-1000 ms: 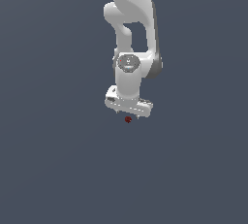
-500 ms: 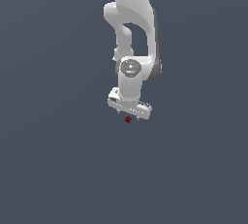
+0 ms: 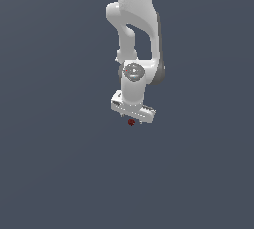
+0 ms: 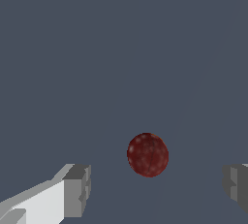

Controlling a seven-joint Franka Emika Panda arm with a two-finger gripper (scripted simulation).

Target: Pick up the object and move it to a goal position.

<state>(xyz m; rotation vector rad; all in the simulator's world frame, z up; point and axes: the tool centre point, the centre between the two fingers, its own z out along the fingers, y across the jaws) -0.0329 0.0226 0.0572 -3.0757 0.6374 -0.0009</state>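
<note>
The object (image 3: pixel 131 122) is a tiny dark red ball with darker marks, lying on the grey floor right under the white hand. In the wrist view the object (image 4: pixel 147 154) sits between the two grey fingertips, with a gap on each side and nearer to one fingertip (image 4: pixel 77 189) than to the other. My gripper (image 3: pixel 131 119) points down over it; in the wrist view the gripper (image 4: pixel 156 186) is open and touches nothing. In the exterior view the fingers are too small to make out.
A plain dark grey floor (image 3: pixel 59 173) fills both views. The white arm (image 3: pixel 134 29) rises above the hand to the top of the exterior view. No other objects or goal marker show.
The arm's wrist has sunk slightly and the hand sits a little lower over the object. The object has not moved.
</note>
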